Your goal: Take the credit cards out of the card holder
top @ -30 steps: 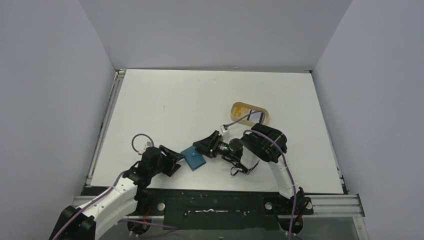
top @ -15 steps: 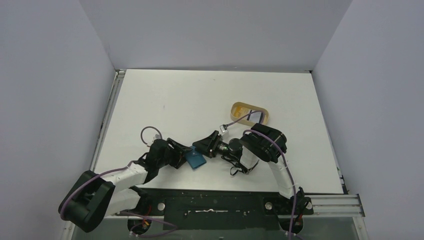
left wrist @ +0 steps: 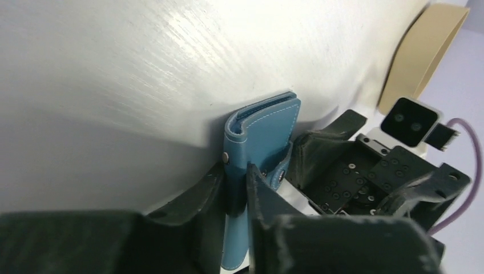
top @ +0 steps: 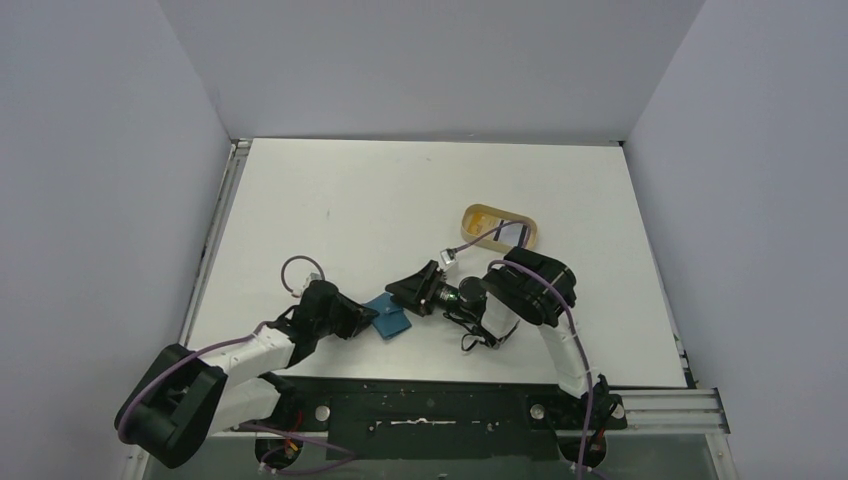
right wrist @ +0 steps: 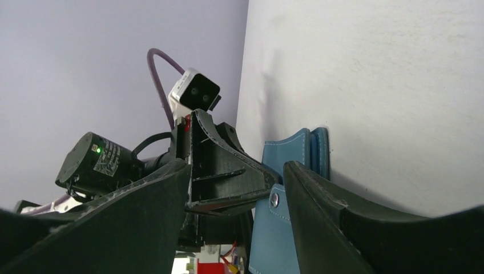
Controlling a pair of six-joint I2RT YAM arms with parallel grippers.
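Note:
The teal card holder (top: pixel 391 317) lies on the white table between my two grippers, its snap-tab strap undone (right wrist: pixel 274 200). My left gripper (top: pixel 368 317) is shut on the card holder's near-left edge; in the left wrist view its fingers (left wrist: pixel 237 185) clamp one blue flap (left wrist: pixel 265 128). My right gripper (top: pixel 400 297) is open, one finger on each side of the card holder's right edge (right wrist: pixel 237 165), without squeezing it. The left gripper's finger (right wrist: pixel 222 171) shows between the right fingers. No credit cards are visible in the card holder; there are cards in the tan tray.
A tan oval tray (top: pixel 500 228) stands behind the right arm and also shows in the left wrist view (left wrist: pixel 419 54). The table's near edge and the black arm bases lie just in front of the card holder. Grey walls enclose the table.
My left arm has swung right from beside the card holder and its gripper has closed on the near-left edge. The right arm has stayed still.

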